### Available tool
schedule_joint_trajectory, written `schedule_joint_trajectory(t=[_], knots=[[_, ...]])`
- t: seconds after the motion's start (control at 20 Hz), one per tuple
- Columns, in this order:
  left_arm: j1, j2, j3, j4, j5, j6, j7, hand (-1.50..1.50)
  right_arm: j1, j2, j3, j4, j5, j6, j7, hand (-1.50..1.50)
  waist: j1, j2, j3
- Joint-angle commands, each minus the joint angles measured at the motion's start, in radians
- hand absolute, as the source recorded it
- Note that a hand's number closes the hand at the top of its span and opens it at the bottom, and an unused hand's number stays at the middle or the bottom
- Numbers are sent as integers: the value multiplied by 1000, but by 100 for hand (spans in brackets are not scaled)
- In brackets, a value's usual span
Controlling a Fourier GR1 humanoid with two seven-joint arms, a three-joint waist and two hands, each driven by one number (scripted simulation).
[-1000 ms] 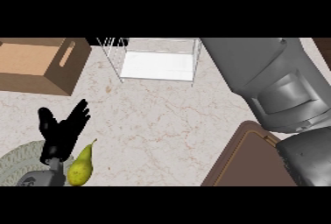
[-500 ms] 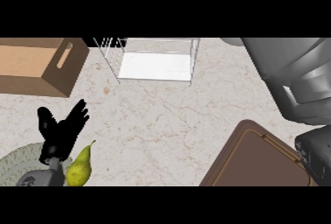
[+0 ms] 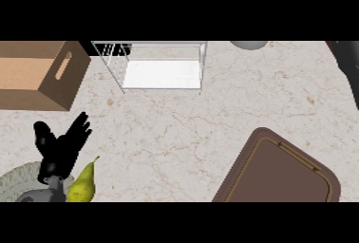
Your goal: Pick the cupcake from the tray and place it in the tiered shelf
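The brown tray [image 3: 280,173] lies at the lower right, and its visible surface is bare; no cupcake shows anywhere in the view. The tiered shelf [image 3: 163,66], a wire frame with a white floor, stands at the top centre. My left hand [image 3: 63,147] rests open at the lower left with its fingers up, holding nothing. A black sliver of my right hand [image 3: 348,66] shows at the upper right edge, far above the tray. A grey round object shows at the top edge.
A cardboard box [image 3: 35,71] with a handle slot stands at the upper left, beside the shelf. A green pear [image 3: 82,182] lies by a grey plate [image 3: 14,182] at the lower left, just under my left hand.
The big grey right forearm that covered the right side has swung up and out, leaving only a sliver at the right edge. More of the tray now shows. My left hand has stayed still.
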Motion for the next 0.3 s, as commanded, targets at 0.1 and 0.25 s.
schedule_joint_trajectory(t=[0.1,0.25], knots=[[6,-5,13,60,-6,1,-17,0,146,-92,-13,-208,-74,172,16,-150,-27,-3,-4],[30,2,27,48,11,-14,-18,0,224,-109,10,-351,-81,208,84,-150,-30,-7,-4]])
